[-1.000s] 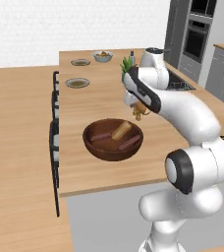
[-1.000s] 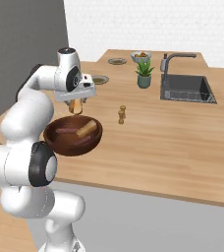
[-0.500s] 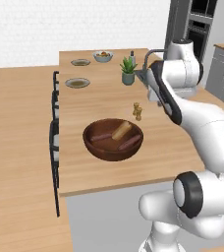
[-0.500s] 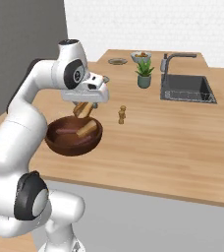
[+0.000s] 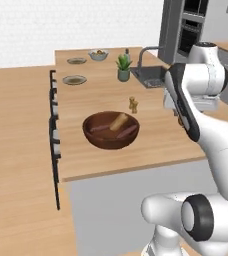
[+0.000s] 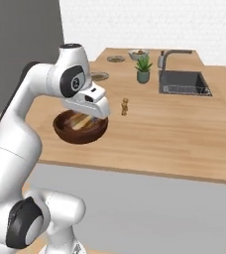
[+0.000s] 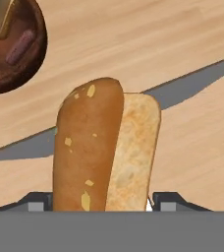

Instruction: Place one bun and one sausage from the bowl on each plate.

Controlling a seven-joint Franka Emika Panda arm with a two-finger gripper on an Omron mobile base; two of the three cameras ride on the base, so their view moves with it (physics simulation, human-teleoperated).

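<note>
- The end effector (image 7: 101, 199) is clamping a bun (image 7: 106, 147) at the bottom centre of the hand view; its 2 dark tips are sitting either side of the bun's base, with the bun standing upright between them.
- In the hand view the bun is hanging out past the edge of the bare wooden tabletop (image 7: 133, 39), with the dark reddish-brown bowl (image 7: 15, 54) showing at the upper left corner, well apart from the bun.
- The step in hand, as I judge it, is carrying this bun to 1 of the plates, so the arm is needing a long, steady swing toward the upper left of the left base view, where the plates are lying.
- To do it well, the grip should be kept firm and the bun kept high enough to pass over the small brown figurine (image 5: 133, 104) and the potted plant (image 5: 123, 67) on the way.
- The bun should be lowered until it is nearly touching the plate before release, so that it is not rolling off the rim.
- Counting in the left base view: 1 bowl, at frame centre, is holding 1 more bun (image 5: 118, 121) and what looks like 2 sausages (image 5: 126, 131), though the contents are small and I am not certain of the number.
- 2 plates are lying at the upper left: the nearer plate (image 5: 74, 80) and the farther plate (image 5: 76, 61).
- 1 pale fruit bowl (image 5: 98, 54) is standing just beside the farther plate, and 1 sink (image 5: 153, 76) with 1 tap is lying to the right of the plant.
</note>
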